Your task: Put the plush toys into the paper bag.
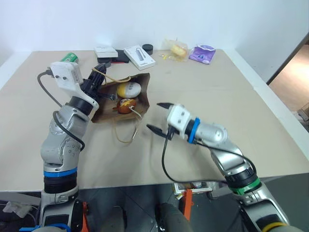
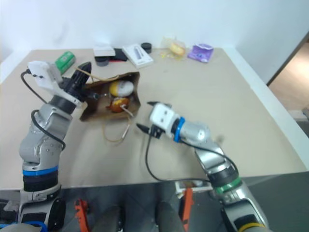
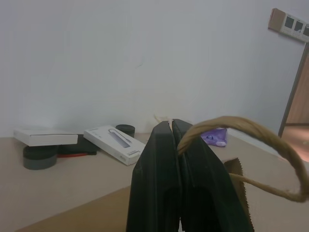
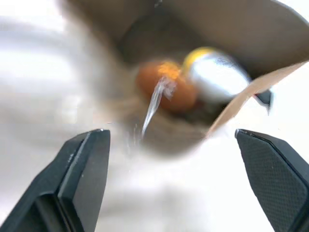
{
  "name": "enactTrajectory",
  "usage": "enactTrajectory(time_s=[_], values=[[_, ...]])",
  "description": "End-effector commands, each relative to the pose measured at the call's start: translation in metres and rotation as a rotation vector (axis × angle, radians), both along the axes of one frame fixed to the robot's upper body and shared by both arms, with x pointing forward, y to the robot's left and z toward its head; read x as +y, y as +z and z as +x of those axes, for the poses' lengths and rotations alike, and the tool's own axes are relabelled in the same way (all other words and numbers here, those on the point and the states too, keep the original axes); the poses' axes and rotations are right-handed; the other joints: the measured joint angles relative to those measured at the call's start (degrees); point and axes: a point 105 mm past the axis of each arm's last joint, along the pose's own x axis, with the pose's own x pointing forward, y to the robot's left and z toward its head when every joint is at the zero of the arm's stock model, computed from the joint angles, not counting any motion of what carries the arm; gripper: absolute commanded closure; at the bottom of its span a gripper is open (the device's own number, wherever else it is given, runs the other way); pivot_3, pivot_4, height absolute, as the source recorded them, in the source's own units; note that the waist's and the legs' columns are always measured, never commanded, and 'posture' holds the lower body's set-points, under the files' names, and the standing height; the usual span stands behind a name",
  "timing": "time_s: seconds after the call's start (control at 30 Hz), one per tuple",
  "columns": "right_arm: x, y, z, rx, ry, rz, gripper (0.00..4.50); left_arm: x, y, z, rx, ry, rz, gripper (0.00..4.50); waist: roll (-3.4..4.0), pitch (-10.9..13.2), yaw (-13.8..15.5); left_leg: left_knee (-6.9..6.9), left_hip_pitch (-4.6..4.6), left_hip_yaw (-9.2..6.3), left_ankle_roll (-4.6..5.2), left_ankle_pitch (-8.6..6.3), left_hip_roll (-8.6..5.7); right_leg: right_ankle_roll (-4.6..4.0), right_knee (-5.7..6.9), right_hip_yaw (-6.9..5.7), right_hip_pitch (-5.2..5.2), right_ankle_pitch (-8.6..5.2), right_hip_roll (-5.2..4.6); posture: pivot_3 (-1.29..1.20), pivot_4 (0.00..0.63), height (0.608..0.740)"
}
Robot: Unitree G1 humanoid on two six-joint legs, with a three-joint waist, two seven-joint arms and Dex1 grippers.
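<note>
The brown paper bag lies on its side on the table, mouth facing my right arm. Both plush toys sit inside the mouth: the yellow-and-white egg and, below it, the brown animal. My left gripper is raised over the bag's far end, shut on one tan cord handle. My right gripper hovers just to the right of the bag's mouth, open and empty, pointing at it. In the right wrist view both toys show between its spread fingers.
The bag's other handle trails loose on the table toward the front edge. Along the back stand two white boxes, a black puck, a clear packet with yellow contents, a purple pouch and a green item.
</note>
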Motion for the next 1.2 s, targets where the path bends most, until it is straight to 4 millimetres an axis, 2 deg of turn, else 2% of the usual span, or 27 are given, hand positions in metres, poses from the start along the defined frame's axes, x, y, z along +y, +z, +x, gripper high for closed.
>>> enactTrajectory(time_s=[0.03, 0.17, 0.27, 0.43, 0.57, 0.63, 0.7, 0.8, 0.9, 0.97, 1.1, 1.2], values=[[0.003, -0.004, -0.009, -0.337, 0.106, -0.174, 0.05, 0.002, 0.015, -0.003, -0.045, -0.003, -0.021, 4.50, -0.01, 0.00, -0.01, 0.01, 0.03, 0.02, -0.01, 0.01, 0.00, -0.01, 0.01, 0.01, 0.00, 0.01, 0.00, 0.00, 0.150, 0.740], [0.009, -0.015, -0.011, -0.519, 0.163, -0.237, 0.05, 0.003, 0.015, -0.002, -0.034, -0.004, -0.034, 4.50, -0.02, 0.00, 0.04, 0.01, 0.07, 0.02, -0.17, 0.11, 0.00, -0.05, 0.02, 0.04, 0.02, 0.06, 0.01, 0.00, 0.150, 0.740], [0.024, -0.009, -0.011, -0.596, 0.183, -0.185, 0.05, 0.003, 0.015, 0.000, -0.027, -0.004, -0.041, 4.50, -0.03, 0.00, 0.04, 0.00, 0.07, 0.02, -0.31, 0.19, 0.00, -0.05, 0.02, 0.07, 0.02, 0.10, 0.00, 0.00, 0.150, 0.740], [0.048, -0.006, -0.010, -0.654, 0.215, -0.157, 0.05, 0.004, 0.014, 0.001, -0.021, 0.000, -0.049, 4.50, -0.03, -0.01, 0.21, -0.01, 0.07, -0.01, -0.55, 0.33, 0.01, -0.07, 0.02, 0.06, 0.03, 0.20, 0.00, 0.00, 0.150, 0.740], [0.058, 0.001, -0.009, -0.675, 0.214, -0.118, 0.05, 0.004, 0.014, 0.000, -0.018, 0.002, -0.053, 4.50, -0.04, -0.01, 0.21, 0.01, 0.06, -0.02, -0.64, 0.39, -0.02, -0.05, 0.01, 0.07, 0.07, 0.25, -0.03, 0.00, 0.150, 0.740], [0.058, 0.011, -0.009, -0.694, 0.203, -0.082, 0.53, 0.005, 0.014, 0.000, -0.018, 0.005, -0.054, 4.50, -0.04, -0.01, 0.21, 0.01, 0.06, -0.02, -0.64, 0.41, -0.01, -0.05, 0.01, 0.07, 0.07, 0.27, -0.03, 0.00, 0.150, 0.740], [0.057, 0.016, -0.009, -0.706, 0.199, -0.065, 1.24, 0.006, 0.013, 0.000, -0.017, 0.008, -0.056, 4.50, -0.04, -0.01, 0.22, 0.01, 0.06, -0.03, -0.62, 0.42, -0.01, -0.05, 0.01, 0.06, 0.07, 0.29, -0.02, 0.00, 0.150, 0.740], [0.052, 0.026, -0.011, -0.727, 0.190, -0.033, 2.87, 0.006, 0.012, -0.001, -0.014, 0.009, -0.059, 4.50, -0.04, -0.01, 0.21, 0.01, 0.06, -0.04, -0.62, 0.42, -0.01, -0.04, 0.01, 0.06, 0.07, 0.30, -0.02, 0.00, 0.150, 0.740], [0.045, 0.045, -0.009, -0.733, 0.154, 0.023, 4.43, 0.008, 0.012, 0.001, -0.001, 0.011, -0.082, 4.50, -0.04, -0.01, 0.22, 0.01, 0.06, -0.04, -0.62, 0.42, -0.01, -0.03, 0.01, 0.06, 0.07, 0.30, -0.02, 0.00, 0.150, 0.740], [0.041, 0.058, -0.009, -0.738, 0.136, 0.056, 4.43, 0.009, 0.013, 0.002, 0.007, 0.013, -0.097, 4.50, -0.04, -0.01, 0.24, 0.01, 0.06, -0.05, -0.62, 0.42, -0.01, -0.02, 0.01, 0.06, 0.08, 0.31, -0.02, 0.00, 0.150, 0.740], [0.030, 0.107, -0.008, -0.765, 0.094, 0.163, 4.43, 0.013, 0.027, 0.003, -0.002, 0.007, -0.142, 4.50, -0.05, 0.00, 0.22, 0.01, 0.06, -0.05, -0.62, 0.42, 0.00, -0.01, 0.01, 0.06, 0.07, 0.33, -0.01, 0.00, 0.150, 0.740], [0.026, 0.124, -0.009, -0.767, 0.090, 0.177, 4.43, 0.014, 0.030, 0.004, 0.003, 0.008, -0.151, 4.50, -0.06, 0.00, 0.24, 0.02, 0.05, -0.08, -0.57, 0.45, 0.00, 0.01, 0.01, 0.04, 0.07, 0.37, -0.01, 0.00, 0.150, 0.740]])
